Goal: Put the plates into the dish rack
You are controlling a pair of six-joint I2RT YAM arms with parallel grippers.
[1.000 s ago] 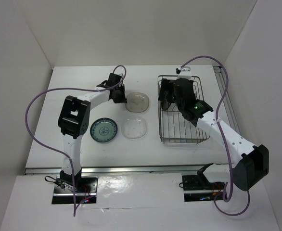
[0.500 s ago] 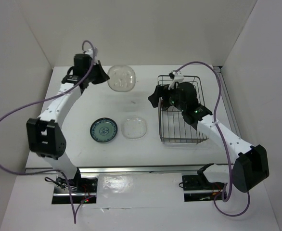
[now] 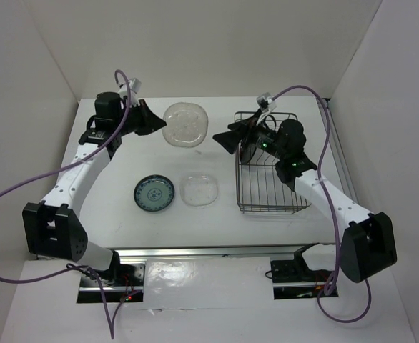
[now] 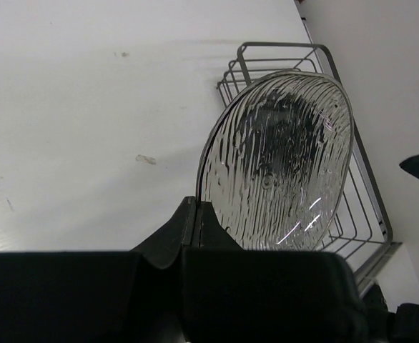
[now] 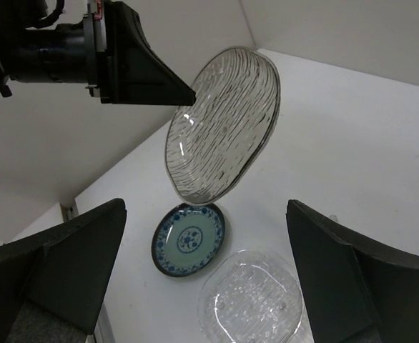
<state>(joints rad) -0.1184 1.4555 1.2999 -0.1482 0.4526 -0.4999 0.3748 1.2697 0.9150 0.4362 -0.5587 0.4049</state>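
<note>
My left gripper (image 3: 152, 119) pinches the rim of a ribbed glass plate (image 3: 184, 124), raised over the table's (image 3: 217, 223) far edge, beside the dish rack (image 3: 274, 209). My right gripper (image 3: 232, 141) gapes wide and empty, facing it. The blue plate (image 3: 154, 193) and clear plate (image 3: 199, 190) lie mid-table, so I judge most loading remains.

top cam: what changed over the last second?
Left gripper, shut on the ribbed glass plate, lifted it off the table and carried it toward the far left. Right gripper, open, moved leftward from over the dish rack toward that plate. Teal plate, clear plate and the rack stayed put.
</note>
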